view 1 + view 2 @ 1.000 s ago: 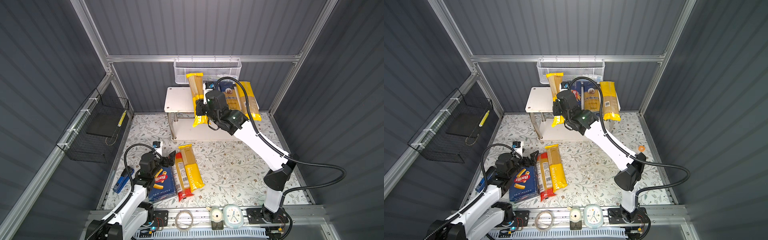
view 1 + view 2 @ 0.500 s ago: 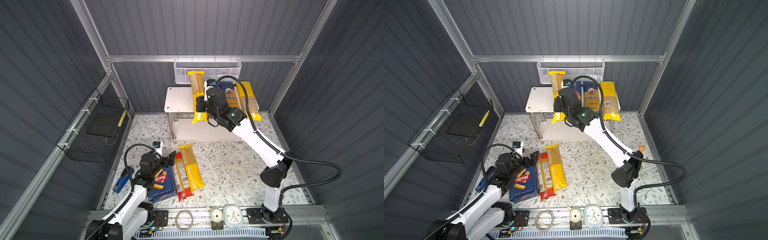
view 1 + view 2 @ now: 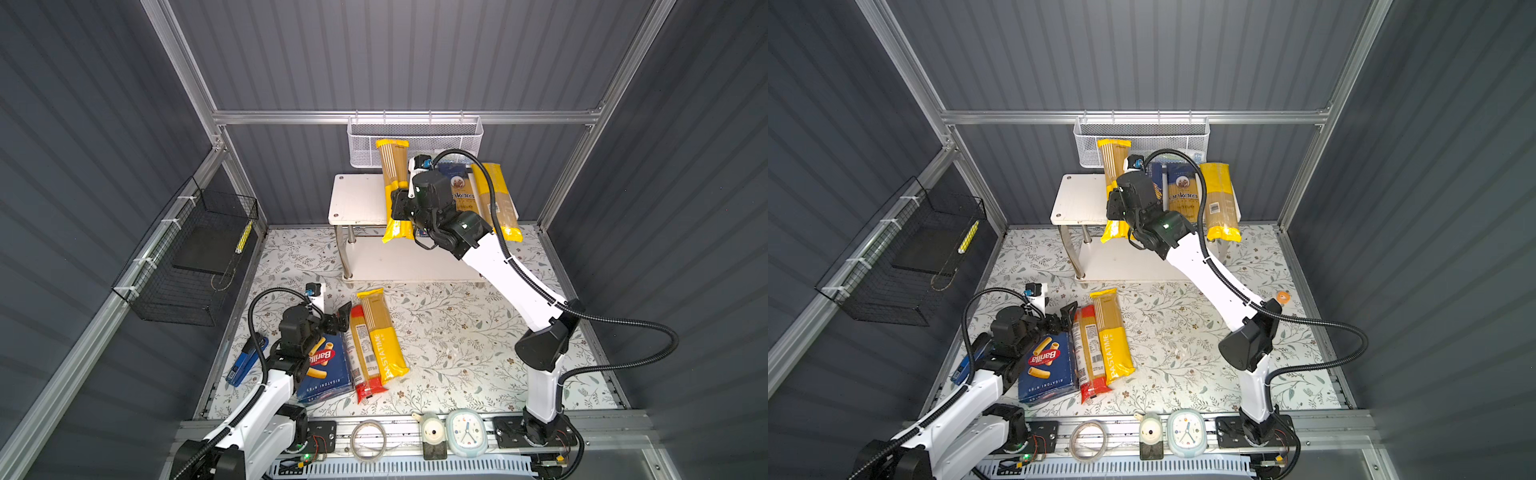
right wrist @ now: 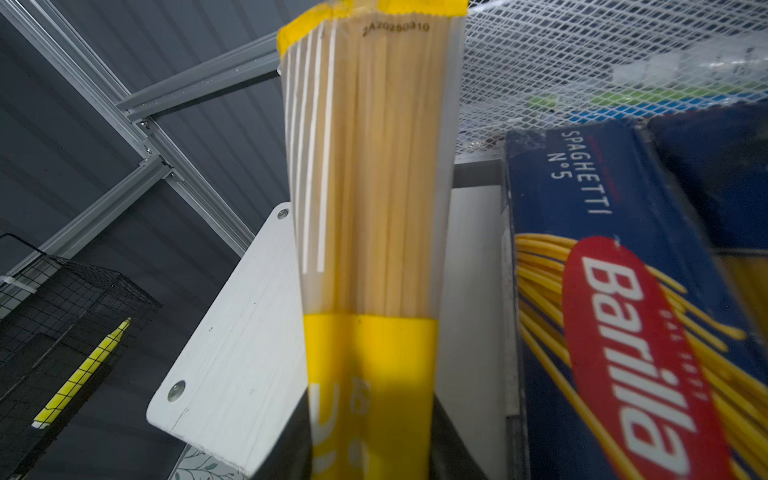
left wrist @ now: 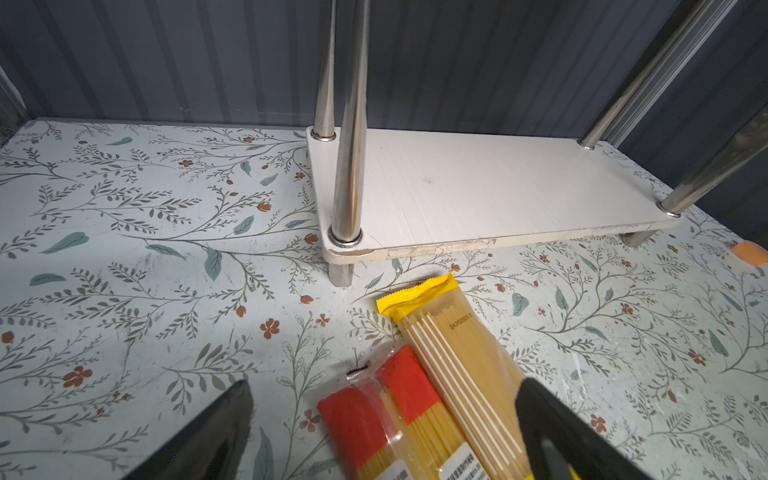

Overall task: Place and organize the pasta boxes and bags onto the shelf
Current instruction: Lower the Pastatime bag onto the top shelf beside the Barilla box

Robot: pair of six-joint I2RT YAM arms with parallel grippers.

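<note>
writing first: the yellow bag (image 4: 370,187) in my right gripper (image 3: 400,206) carries a stamped code, 2a20250310, near its top seal. the jaws press on both sides of the bag's yellow lower half, so the gripper has hold of it. the bag tilts over the top board of the shelf (image 3: 357,199), with its upper end in front of the mesh basket (image 3: 457,137) and its lower end past the front edge. just beside it on the board lies the spaghetti box (image 4: 615,291), reading "barilla" and "spaghetti n°5". next along are a blue bag (image 3: 1183,195) marked "ankara" and a labelled bag (image 3: 1219,199) with a barcode sticker. down on the floral mat (image 3: 1183,353) i read "barilla" and "rigatoni" on the rigatoni box (image 3: 1046,365), a barcode on the red-ended bag (image 3: 1090,361), and "pastatime" on the second yellow bag (image 3: 1113,336). my left gripper (image 3: 337,316) hovers by their far ends, spread wide and holding nothing.
</note>
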